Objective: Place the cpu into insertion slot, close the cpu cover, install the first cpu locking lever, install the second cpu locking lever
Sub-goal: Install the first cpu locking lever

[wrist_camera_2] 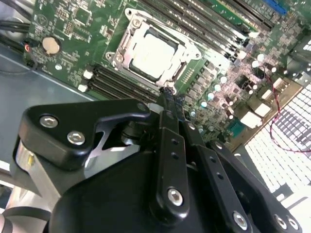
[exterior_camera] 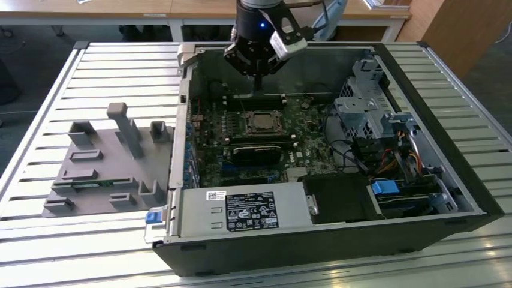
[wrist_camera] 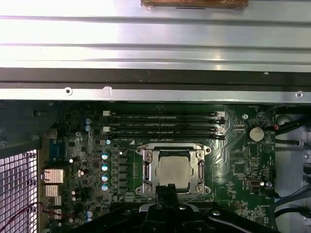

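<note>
Over one edge of the cpu cover, the gripper hangs with its fingers pinched together, holding nothing. The cpu lies flat beneath that lowered frame. A good push likely stays on the metal rim, clear of the chip.

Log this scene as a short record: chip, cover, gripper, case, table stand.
chip: lying in its place on the motherboard, silvery top showing through the cover's window
cover: down flat, framing the chip
locking levers: state not clear
gripper: above the board beside the cover's edge, tips together, nothing seen between them
case: open, lying on the slatted table
grey stand: on the table, at the exterior view's left of the case
</note>
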